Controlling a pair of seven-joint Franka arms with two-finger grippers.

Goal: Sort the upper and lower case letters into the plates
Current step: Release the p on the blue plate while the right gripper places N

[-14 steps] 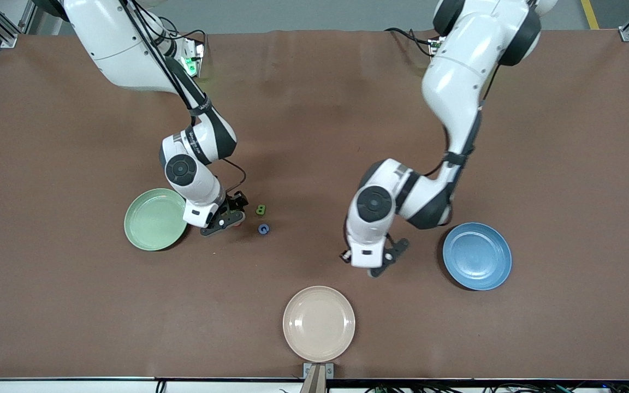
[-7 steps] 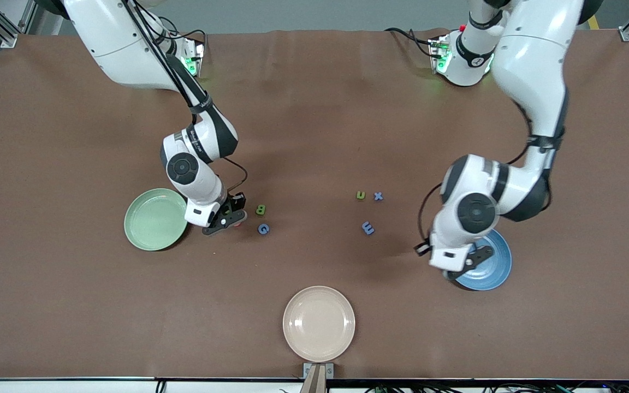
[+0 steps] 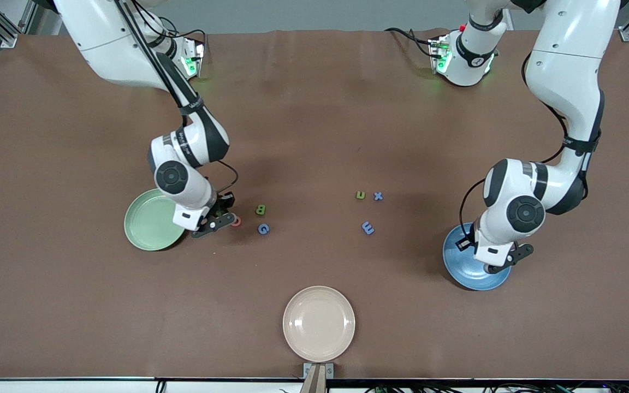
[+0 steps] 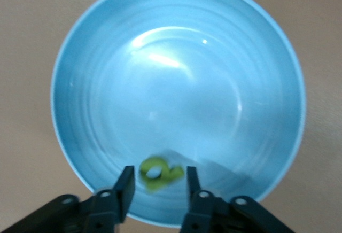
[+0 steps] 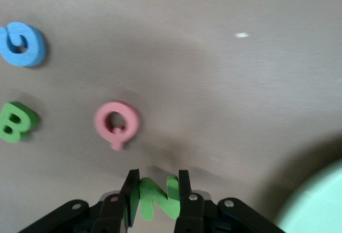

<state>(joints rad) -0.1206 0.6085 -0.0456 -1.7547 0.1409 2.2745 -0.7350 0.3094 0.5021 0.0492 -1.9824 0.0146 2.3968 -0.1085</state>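
Note:
My right gripper [image 5: 156,175] is shut on the green N [image 5: 157,198], low over the table beside the mint green plate [image 3: 148,221]. The pink Q [image 3: 236,221], green B [image 3: 260,209] and blue G [image 3: 263,228] lie on the table close by, toward the middle. My left gripper [image 4: 157,182] hangs open over the blue plate [image 4: 176,72]. A blurred green p [image 4: 171,174] shows in the gap between its fingers without touching either, over the plate's bottom. Green n [image 3: 360,195], blue x [image 3: 378,196] and blue m [image 3: 368,228] lie mid-table.
A beige plate [image 3: 319,323] sits near the table's front edge, nearer to the front camera than all the letters. The right arm's forearm hangs over part of the green plate's rim [image 3: 129,229].
My left arm swung from mid-table to over the blue plate and its fingers opened, freeing the green p. My right gripper shut on the N and shifted slightly toward the green plate.

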